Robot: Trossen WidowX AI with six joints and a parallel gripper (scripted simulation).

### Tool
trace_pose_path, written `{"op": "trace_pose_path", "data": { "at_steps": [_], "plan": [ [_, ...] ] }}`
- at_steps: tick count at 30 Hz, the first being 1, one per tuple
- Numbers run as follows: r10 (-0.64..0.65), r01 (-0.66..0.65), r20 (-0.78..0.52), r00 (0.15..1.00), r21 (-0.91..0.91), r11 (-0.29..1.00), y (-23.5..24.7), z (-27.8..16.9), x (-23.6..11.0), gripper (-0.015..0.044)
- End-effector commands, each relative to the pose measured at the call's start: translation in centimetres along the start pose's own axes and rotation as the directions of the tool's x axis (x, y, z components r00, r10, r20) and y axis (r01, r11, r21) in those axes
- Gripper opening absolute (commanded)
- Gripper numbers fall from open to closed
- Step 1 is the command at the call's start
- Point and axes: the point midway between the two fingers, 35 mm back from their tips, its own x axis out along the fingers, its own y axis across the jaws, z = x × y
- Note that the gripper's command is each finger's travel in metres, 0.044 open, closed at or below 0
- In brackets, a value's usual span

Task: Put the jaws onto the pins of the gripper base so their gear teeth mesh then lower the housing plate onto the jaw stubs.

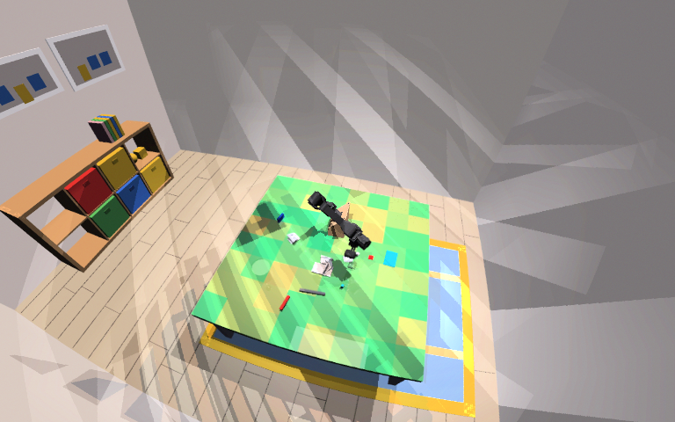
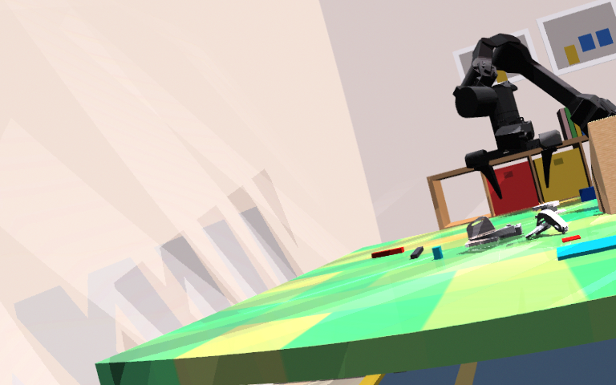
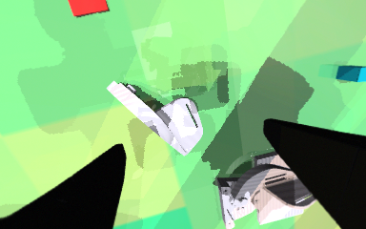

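My gripper (image 2: 524, 192) (image 3: 195, 137) is open and empty, pointing down high above the table. Below it and between its fingertips in the wrist view, a white jaw-like part (image 1: 347, 258) (image 2: 550, 219) (image 3: 183, 125) lies tilted, touching nothing else. The pale gripper base (image 1: 318, 269) (image 2: 495, 235) (image 3: 274, 215) lies apart from it, partly behind the right finger in the wrist view. A curved, dark-shaded piece rises on the base; whether it sits on a pin is unclear. Another white part (image 1: 293, 237) (image 2: 546, 206) lies further back; jaw or housing plate, I cannot tell.
A wooden block (image 2: 607, 163) stands by the arm. Around lie a light blue pad (image 1: 390, 258) (image 2: 585, 248), a red tile (image 1: 370, 258) (image 3: 89, 6), a teal block (image 2: 437, 252) (image 3: 350, 73), a dark bar (image 1: 312, 292), a red bar (image 1: 284, 302) and a blue object (image 1: 279, 217).
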Motion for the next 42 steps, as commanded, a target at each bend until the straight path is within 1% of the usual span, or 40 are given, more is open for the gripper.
{"op": "trace_pose_path", "data": {
  "at_steps": [1,15,29,36,42],
  "plan": [
    [0.004,-0.004,-0.003,1.0,-0.08,0.997,0.8,0.3,0.1,0.044],
    [0.008,-0.012,-0.013,1.0,-0.343,0.939,3.0,1.3,0.3,0.044],
    [0.009,-0.023,-0.027,1.0,-0.577,0.816,5.2,2.1,0.7,0.044],
    [0.009,-0.024,-0.028,1.0,-0.587,0.809,5.3,2.1,0.8,0.044],
    [0.009,-0.024,-0.028,1.0,-0.587,0.809,5.2,2.1,1.7,0.044]
  ]
}}
